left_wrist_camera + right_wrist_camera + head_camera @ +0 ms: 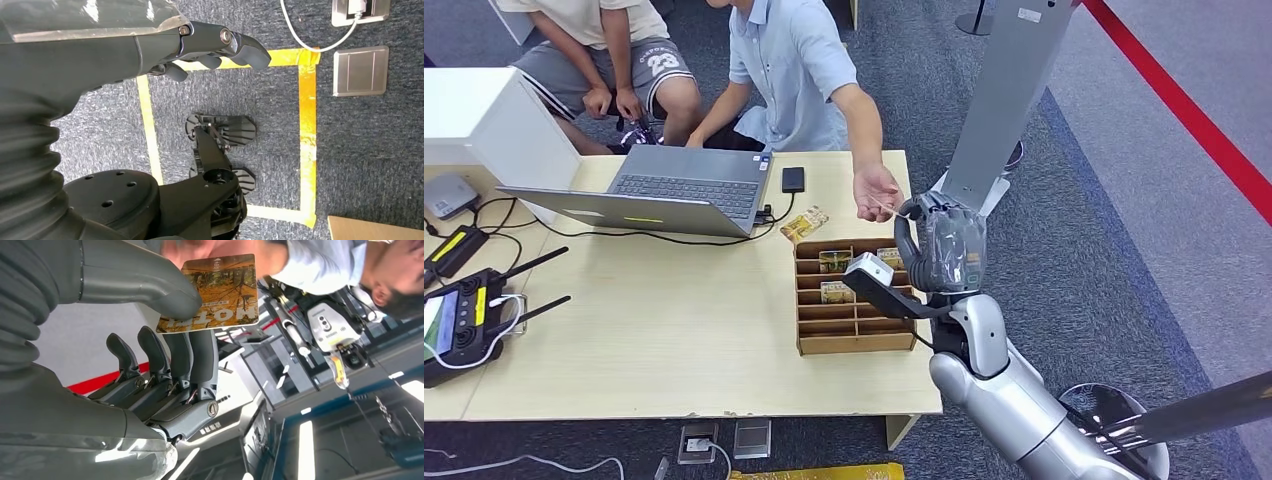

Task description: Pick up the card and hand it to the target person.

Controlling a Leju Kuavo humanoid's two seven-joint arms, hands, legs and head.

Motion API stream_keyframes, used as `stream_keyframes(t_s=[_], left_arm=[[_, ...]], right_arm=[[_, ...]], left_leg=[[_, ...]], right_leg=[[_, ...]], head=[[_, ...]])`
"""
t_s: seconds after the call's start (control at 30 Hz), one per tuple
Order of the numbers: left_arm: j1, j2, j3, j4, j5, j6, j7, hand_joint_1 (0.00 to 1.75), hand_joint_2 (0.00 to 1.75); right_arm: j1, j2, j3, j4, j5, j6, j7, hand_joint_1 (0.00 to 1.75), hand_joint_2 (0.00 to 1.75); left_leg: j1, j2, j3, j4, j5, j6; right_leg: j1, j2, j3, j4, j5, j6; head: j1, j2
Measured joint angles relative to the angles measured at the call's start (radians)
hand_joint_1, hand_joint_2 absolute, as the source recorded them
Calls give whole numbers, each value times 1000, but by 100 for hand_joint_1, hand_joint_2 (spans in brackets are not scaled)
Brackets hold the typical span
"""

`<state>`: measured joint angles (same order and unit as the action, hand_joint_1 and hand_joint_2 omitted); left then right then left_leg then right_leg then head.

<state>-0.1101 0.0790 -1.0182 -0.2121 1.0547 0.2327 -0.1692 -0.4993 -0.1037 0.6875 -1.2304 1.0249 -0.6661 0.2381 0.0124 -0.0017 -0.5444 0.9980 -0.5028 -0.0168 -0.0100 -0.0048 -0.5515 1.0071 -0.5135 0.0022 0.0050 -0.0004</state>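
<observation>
A pale wooden surface (674, 330) fills the left and centre of the head view, standing on dark grey carpet, with a red line running down the upper right corner of the frame. Near the middle of the frame sits a shallow brown cardboard tray with slotted compartments (854, 325); a few picture cards lie in its upper slots, and one more yellowish card (804, 223) rests on the surface just above the tray's upper left corner. Further up, an open grey laptop (674, 190) and a small black phone (793, 179) lie on the surface, and a black handheld controller with antennas (464, 315) occupies the lower left.

The right robot hand (944, 245) is raised right of the tray, at centre right of the frame. In the right wrist view this right robot hand (165, 340) pinches a rectangular orange-brown card with a forest picture and white lettering (215, 292) between the thick grey thumb and the darker fingers (200, 352), the card in the upper centre of that frame. A person in a light blue shirt (794, 70) sits at the top centre of the head view and stretches an open, palm-up hand (876, 192) just above and left of the right robot hand, very near it; whether they touch cannot be told. A second person in grey shorts (614, 60) sits at the upper left.

The left robot hand (200, 47) hangs over carpet marked with yellow tape (305, 130), fingers loosely curled, holding nothing.
</observation>
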Motion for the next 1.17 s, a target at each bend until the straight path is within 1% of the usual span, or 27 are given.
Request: stream_keyframes(t_s=[0.17, 0.3, 0.33, 0.47, 0.53, 0.57, 0.6, 0.7, 0.77, 0.83, 0.9, 1.0, 1.07, 1.17], left_arm=[[0, 0, 0, 0, 0, -1, -2, 0, 175], [0, 0, -3, 0, -6, -11, -9, 0, 175], [0, 0, -4, 0, -9, -11, -10, 0, 175], [0, 0, -9, 0, -13, 0, -8, 0, 0], [0, 0, -11, 0, -5, 6, -6, 0, 0], [1, 0, -11, 0, 2, 9, -6, 0, 0], [1, 0, -11, 0, 9, 11, -6, 0, 0], [6, 0, -11, 0, 24, 21, -7, 0, 0], [10, 0, -12, 0, 29, 31, -4, 0, 0], [13, 1, -12, 0, 33, 38, 0, 0, 0], [15, 2, -12, 0, 38, 41, 2, 0, 0], [17, 3, -12, 1, 44, 41, 4, 0, 0], [18, 4, -12, 1, 48, 41, 6, 0, 0], [18, 4, -12, 2, 52, 41, 8, 0, 0]], right_arm=[[-4, 9, 0, 33, -24, 0, -4, 143, 175], [-5, 15, 0, 50, -32, -1, -4, 0, 175], [-5, 15, 0, 54, -35, -1, -4, 0, 175], [-5, 16, 0, 65, -47, -1, -11, 0, 175], [-4, 18, -1, 65, -83, -1, -39, 0, 175], [-1, 21, -4, 64, -133, -1, -71, 0, 175], [3, 24, -7, 62, -212, -1, -115, 0, 175], [23, 33, -19, 46, -544, 13, -278, 0, 175], [43, 35, -28, 24, -757, 35, -369, 0, 175], [69, 34, -39, -8, -931, 66, -433, 0, 175], [100, 28, -49, -48, -1077, 101, -478, 0, 175], [155, 11, -62, -111, -1216, 151, -510, 0, 175], [200, -3, -74, -151, -1261, 182, -513, 0, 175], [258, -19, -88, -191, -1282, 218, -502, 0, 175]], left_leg=[[0, 0, 0, 0, 0, 0], [0, 0, 0, 0, 0, 0], [0, 0, 0, 0, 0, 0], [0, 0, 0, 0, 0, 0], [0, 0, 0, 0, 0, 0], [0, 0, 0, 0, 0, 0], [0, 0, 0, 0, 0, 0], [0, 0, 0, 0, 0, 0], [0, 0, 0, 0, 0, 0], [0, 0, 0, 0, 0, 0], [0, 0, 0, 0, 0, 0], [0, 0, 0, 0, 0, 0], [0, 0, 0, 0, 0, 0], [0, 0, 0, 0, 0, 0]], right_leg=[[0, 0, 0, 0, 0, 0], [0, 0, 0, 0, 0, 0], [0, 0, 0, 0, 0, 0], [0, 0, 0, 0, 0, 0], [0, 0, 0, 0, 0, 0], [0, 0, 0, 0, 0, 0], [0, 0, 0, 0, 0, 0], [0, 0, 0, 0, 0, 0], [0, 0, 0, 0, 0, 0], [0, 0, 0, 0, 0, 0], [0, 0, -1, 0, 0, 0], [0, 0, -1, 0, 0, 0], [0, 0, -1, 0, 0, 0], [0, 0, -1, 0, 0, 0]], head=[[0, 0], [0, 0], [0, 0], [0, 0], [0, 0], [0, 0], [0, 0], [0, 0], [0, 0], [0, 0], [0, 0], [0, 0], [0, 0], [0, 0]])
